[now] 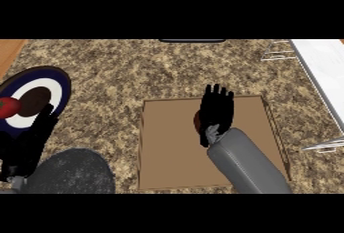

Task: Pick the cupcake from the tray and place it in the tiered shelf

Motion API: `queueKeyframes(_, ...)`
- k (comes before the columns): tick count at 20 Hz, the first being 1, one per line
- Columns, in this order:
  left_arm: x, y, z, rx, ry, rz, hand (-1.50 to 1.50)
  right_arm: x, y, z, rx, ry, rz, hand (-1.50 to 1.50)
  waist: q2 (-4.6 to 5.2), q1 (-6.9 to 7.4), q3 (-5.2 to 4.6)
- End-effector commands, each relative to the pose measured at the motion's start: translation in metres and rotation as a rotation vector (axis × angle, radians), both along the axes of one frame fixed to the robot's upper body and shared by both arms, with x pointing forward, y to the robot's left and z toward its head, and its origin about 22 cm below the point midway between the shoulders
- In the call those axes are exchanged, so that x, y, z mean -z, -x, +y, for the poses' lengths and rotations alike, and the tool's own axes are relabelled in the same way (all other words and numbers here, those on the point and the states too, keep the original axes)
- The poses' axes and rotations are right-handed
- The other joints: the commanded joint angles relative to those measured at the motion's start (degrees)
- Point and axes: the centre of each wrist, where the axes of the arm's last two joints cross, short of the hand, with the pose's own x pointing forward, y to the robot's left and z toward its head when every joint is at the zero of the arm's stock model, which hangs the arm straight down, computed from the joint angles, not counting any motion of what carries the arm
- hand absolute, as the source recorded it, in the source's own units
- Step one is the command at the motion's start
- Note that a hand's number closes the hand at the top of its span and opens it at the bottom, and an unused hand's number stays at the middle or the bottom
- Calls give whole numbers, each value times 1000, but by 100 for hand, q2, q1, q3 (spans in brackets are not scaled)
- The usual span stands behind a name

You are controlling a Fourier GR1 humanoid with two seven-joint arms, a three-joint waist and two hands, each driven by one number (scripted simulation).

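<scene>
A flat brown tray (171,150) lies on the speckled counter in the middle of the head view. My right hand (216,113) hovers over the tray's far half, fingers straight and pointing away. Just at its left side a small brown sliver of the cupcake (197,120) shows; the hand hides the remainder. The white wire tiered shelf (321,68) stands at the right edge. My left hand (28,143) rests at the lower left, fingers up and relaxed.
A round plate with blue, white and dark rings (47,88) sits at the far left, with a red fruit (7,107) on its left part. A dark object (192,40) lies at the counter's far edge.
</scene>
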Motion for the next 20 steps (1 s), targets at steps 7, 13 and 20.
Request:
queueKeyframes(7, 3, 7, -3, 11, 2, 4, 0, 24, 0, -25, 97, 35, 52, -150, -2, 8, 2)
queueKeyframes(13, 4, 11, 1, 8, 3, -10, 0, 28, 2, -12, 66, -14, 48, 150, 3, 17, 1)
queueKeyframes(20, 6, 18, 9, 12, -2, -10, 0, 42, 6, -22, 9, 69, -23, 150, 2, 29, 2)
